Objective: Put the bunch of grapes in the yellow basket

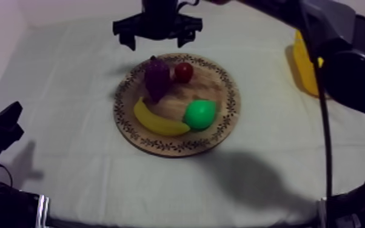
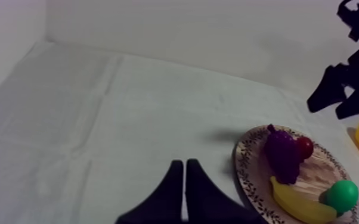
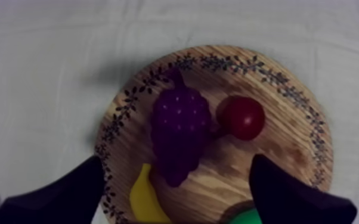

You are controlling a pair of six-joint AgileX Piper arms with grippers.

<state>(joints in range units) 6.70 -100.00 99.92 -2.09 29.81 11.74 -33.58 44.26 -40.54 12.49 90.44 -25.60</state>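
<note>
The purple bunch of grapes (image 1: 157, 77) lies on the far left part of the round wooden board (image 1: 221, 91), touching the small red fruit (image 1: 184, 72). My right gripper (image 1: 157, 41) hangs open above the board's far edge, just beyond the grapes. In the right wrist view its fingers (image 3: 62, 196) stand wide apart on either side of the grapes (image 3: 180, 128), above them and apart from them. The yellow basket (image 1: 306, 63) stands at the right of the table. My left gripper (image 2: 184, 173) is shut on nothing, low at the left, away from the board.
A banana (image 1: 157, 121) and a green pear (image 1: 199, 114) lie on the board's near half. The right arm (image 1: 342, 54) reaches across above the basket. Open cloth lies to the left of and in front of the board.
</note>
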